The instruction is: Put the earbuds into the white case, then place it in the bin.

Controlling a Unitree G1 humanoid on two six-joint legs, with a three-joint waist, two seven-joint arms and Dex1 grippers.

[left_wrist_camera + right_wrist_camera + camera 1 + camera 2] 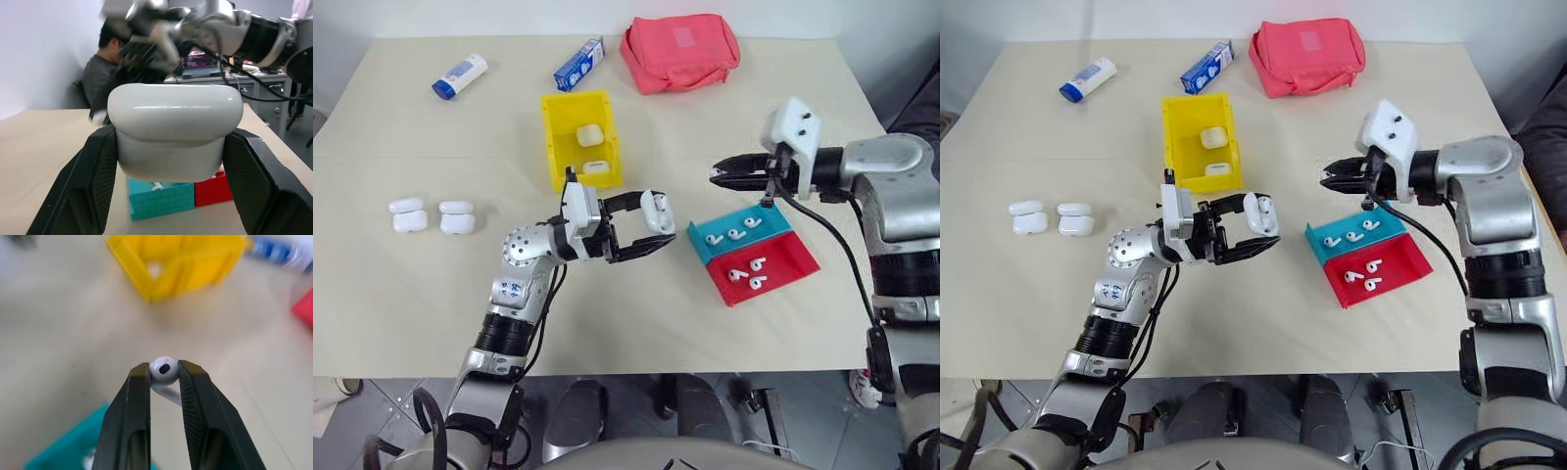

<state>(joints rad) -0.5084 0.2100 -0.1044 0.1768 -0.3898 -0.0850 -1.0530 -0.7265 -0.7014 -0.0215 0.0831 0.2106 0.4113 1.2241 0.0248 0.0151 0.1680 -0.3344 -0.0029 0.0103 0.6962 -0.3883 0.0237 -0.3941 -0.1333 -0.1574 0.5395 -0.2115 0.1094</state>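
I'm pinching one tiny glossy white earbud (164, 370) in my right gripper (717, 176), jaws nearly closed, stem trailing back between the fingers, above the teal tray (705, 254). My left gripper (658, 227) is clamping one rounded white case (656, 210), upright. I'm counting six earbuds in the trays, two cases in the yellow bin (553, 137).

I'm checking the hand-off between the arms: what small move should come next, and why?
Probably carry the right gripper across toward the case and line the earbud up over it. The right gripper is shut on an earbud and sits above the teal tray, apart from the case, which the left gripper holds up off the table.
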